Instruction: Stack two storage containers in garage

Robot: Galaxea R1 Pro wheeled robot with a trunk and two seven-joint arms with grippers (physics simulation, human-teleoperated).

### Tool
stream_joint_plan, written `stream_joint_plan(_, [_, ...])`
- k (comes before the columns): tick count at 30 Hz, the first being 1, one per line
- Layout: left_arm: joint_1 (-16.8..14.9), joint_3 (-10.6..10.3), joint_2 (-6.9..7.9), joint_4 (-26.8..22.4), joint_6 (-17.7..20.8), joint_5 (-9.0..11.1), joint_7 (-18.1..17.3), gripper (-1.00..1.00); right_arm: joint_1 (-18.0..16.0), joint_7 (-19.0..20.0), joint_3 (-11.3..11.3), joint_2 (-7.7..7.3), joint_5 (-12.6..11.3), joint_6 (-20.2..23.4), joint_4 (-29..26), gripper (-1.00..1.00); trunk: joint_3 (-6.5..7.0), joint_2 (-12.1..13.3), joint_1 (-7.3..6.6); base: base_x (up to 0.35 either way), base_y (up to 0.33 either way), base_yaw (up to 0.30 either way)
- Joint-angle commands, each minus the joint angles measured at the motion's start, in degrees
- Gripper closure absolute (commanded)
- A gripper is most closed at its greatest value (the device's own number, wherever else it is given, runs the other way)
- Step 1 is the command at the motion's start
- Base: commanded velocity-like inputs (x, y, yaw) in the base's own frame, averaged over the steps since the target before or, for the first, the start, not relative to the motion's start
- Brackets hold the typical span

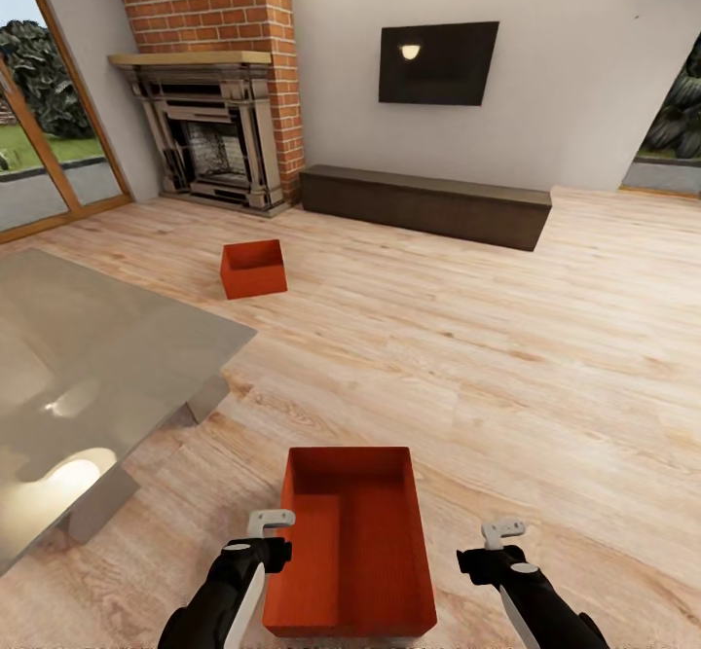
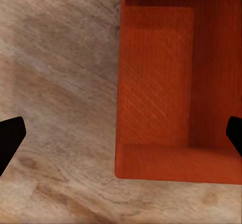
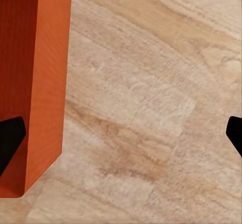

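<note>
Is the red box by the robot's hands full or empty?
Empty. The near storage container stands upright on the wood floor, and its bare red bottom shows in the head and left wrist views.

Bright even daylight; glare on grey table [image 1: 146, 338]; soft renders.

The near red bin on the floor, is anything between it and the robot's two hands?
Nothing visible. The near red bin sits open and empty on the wood floor, with the left hand at its left wall and the right hand off its right side, both open above it.
</note>
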Motion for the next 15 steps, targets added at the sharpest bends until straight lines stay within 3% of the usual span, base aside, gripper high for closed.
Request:
stream_joint_plan(1, [0.0,0.1,-0.04,-0.1,0.3,-0.3,0.0,-1.0,0.0,0.1,0.0,0.0,0.5,0.4,-0.1,-1.0,-0.28,-0.4,0.22,0.0,0.0,0.0])
stream_joint_plan(15, [0.0,0.1,0.13,-0.2,0.1,-0.3,0.2,-1.0,0.0,0.1,0.1,0.1,0.5,-0.5,-0.1,-1.0,-2.88,-6.1,3.29,0.0,0.0,0.0])
